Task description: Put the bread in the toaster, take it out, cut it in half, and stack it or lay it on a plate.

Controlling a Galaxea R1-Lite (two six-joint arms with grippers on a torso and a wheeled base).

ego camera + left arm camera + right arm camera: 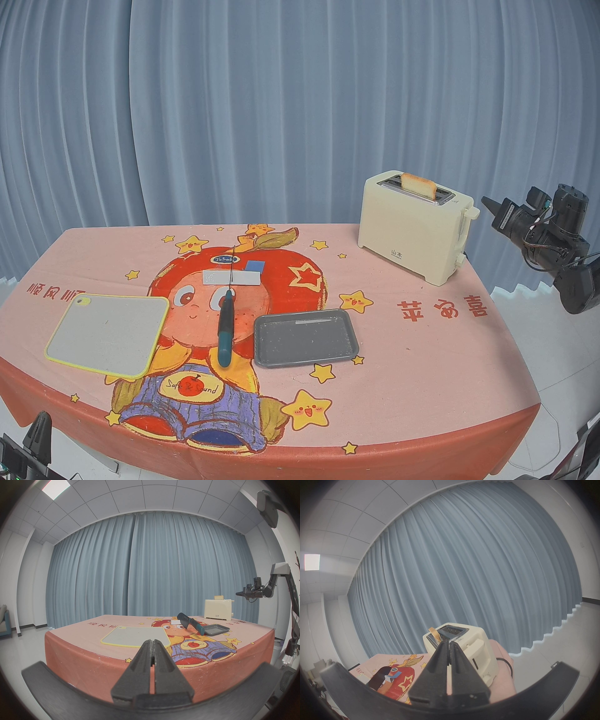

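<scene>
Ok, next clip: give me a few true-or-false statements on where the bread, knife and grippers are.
1. The bread stands in the toaster. True.
2. The knife lies on the cutting board. False: it lies beside the board, between it and the tray.
3. The right gripper holds the bread. False: it is shut on nothing, off to the toaster's side.
4. The left gripper is shut. True.
</scene>
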